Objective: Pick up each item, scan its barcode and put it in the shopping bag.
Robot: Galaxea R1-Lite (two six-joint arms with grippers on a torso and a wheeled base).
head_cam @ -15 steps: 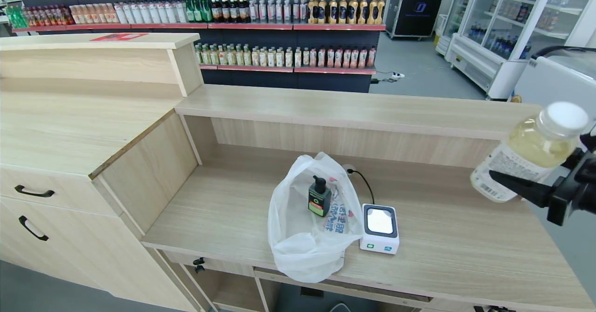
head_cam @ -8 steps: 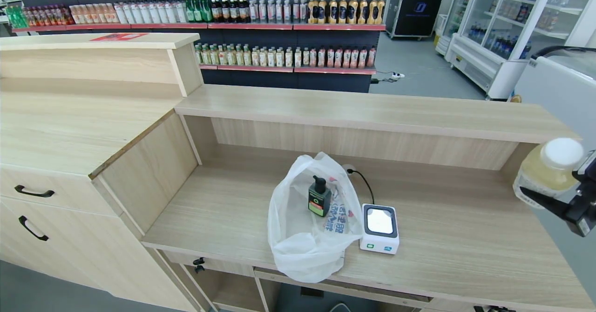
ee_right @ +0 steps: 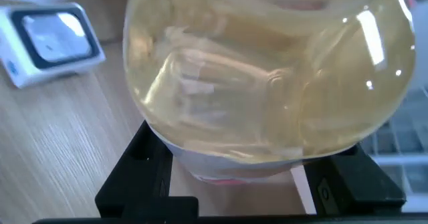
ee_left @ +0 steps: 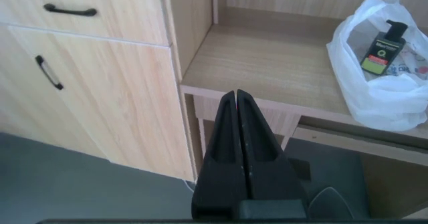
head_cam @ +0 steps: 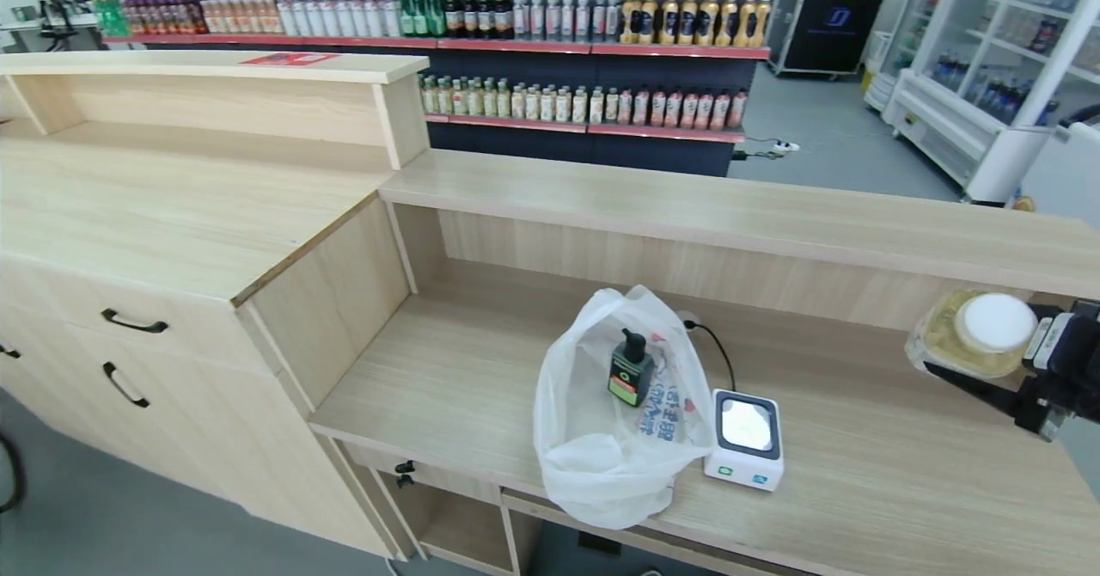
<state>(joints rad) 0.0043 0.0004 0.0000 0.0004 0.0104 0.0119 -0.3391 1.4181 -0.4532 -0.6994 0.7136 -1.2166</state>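
bottle point(head_cam: 950, 342): one, pale yellow drink and white cap, held in the air over the right end of the surface point(head_cam: 447, 387), cap tilted toward the head camera.
right gripper point(head_cam: 975, 361): fingers point(ee_right: 137, 180) clamped on the bottle, one at each side.
left gripper point(ee_left: 237, 97): fingers pressed together on nothing, high before the surface's front edge, near the cabinet point(ee_left: 100, 63).
bag point(head_cam: 593, 447): one, white plastic, open, at the front middle of the surface.
pump bottle point(head_cam: 632, 371): one, dark, upright inside the bag.
scanner point(head_cam: 746, 438): one, white, window up, just beside the bag on its right; a black cable runs back from it.
right wrist view: the liquid up close, the scanner on the wood beyond it.
left wrist view: two black cabinet handles, the grey floor point(ee_left: 67, 184) below, and the bag from its left side.
room: two red-edged shelves point(head_cam: 516, 45) of drinks behind the counter; glass-door fridges point(head_cam: 988, 69) at right.
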